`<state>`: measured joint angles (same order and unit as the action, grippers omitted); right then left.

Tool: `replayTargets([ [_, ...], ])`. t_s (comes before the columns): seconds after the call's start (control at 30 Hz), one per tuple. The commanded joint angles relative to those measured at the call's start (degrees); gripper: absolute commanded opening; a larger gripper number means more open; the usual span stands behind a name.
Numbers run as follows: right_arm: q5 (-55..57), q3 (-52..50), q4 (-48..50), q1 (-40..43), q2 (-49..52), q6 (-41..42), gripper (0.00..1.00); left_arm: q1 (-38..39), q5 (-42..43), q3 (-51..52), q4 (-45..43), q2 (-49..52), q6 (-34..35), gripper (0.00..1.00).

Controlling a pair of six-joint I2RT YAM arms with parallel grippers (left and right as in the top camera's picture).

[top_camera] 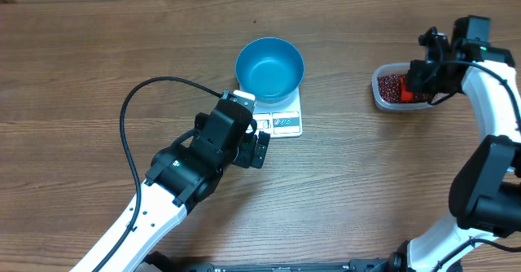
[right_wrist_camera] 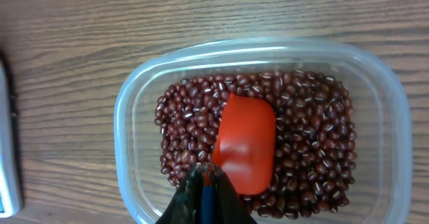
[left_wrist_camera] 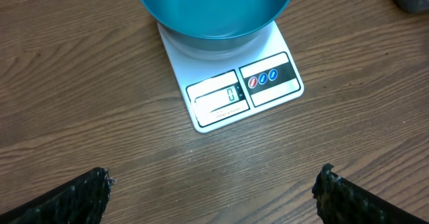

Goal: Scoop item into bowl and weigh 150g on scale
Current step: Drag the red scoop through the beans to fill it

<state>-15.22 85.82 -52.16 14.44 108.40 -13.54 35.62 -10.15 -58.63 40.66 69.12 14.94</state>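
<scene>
The right hand [right_wrist_camera: 208, 184] is clamped shut on the handle of the red scoop [right_wrist_camera: 244, 143]. In the wrist view the scoop's long axis runs from the fingers at six o'clock to its cup at twelve. The cup rests on the beans [right_wrist_camera: 308, 137] in the clear tub [right_wrist_camera: 127, 117]. From overhead, the empty blue bowl [top_camera: 269, 67] lies at about nine o'clock from the tub, well apart, standing on the white scale [left_wrist_camera: 268, 90]. The right arm is nearer the beans. The left hand [left_wrist_camera: 213, 187] is spread wide and holds nothing, with the scale at its twelve o'clock. The display digits are too small to read, and beside them sit one red and two blue round marks, with no legible brand
</scene>
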Motion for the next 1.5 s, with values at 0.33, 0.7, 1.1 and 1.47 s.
replayTargets([
  [0.33, -12.1, -0.5, -1.9, 4.8, 2.9, -0.1, 0.04, 0.2, -0.8, 0.2, -0.2, 0.0, 0.9, 0.99],
  [0.7, -16.2, -5.5, 1.9, 4.8, 2.9, -0.1, 0.04, 0.2, -0.8, 0.2, -0.2, 0.0, 0.9, 1.00],
  [1.1, -18.5, -6.1, 3.1, 4.8, 2.9, 0.0, 0.04, 0.2, -0.8, 0.2, -0.2, 0.0, 0.9, 1.00],
  [1.47, -18.3, -6.1, 4.2, 5.1, 2.9, 0.0, 0.04, 0.2, -0.8, 0.2, -0.2, 0.0, 0.9, 1.00],
])
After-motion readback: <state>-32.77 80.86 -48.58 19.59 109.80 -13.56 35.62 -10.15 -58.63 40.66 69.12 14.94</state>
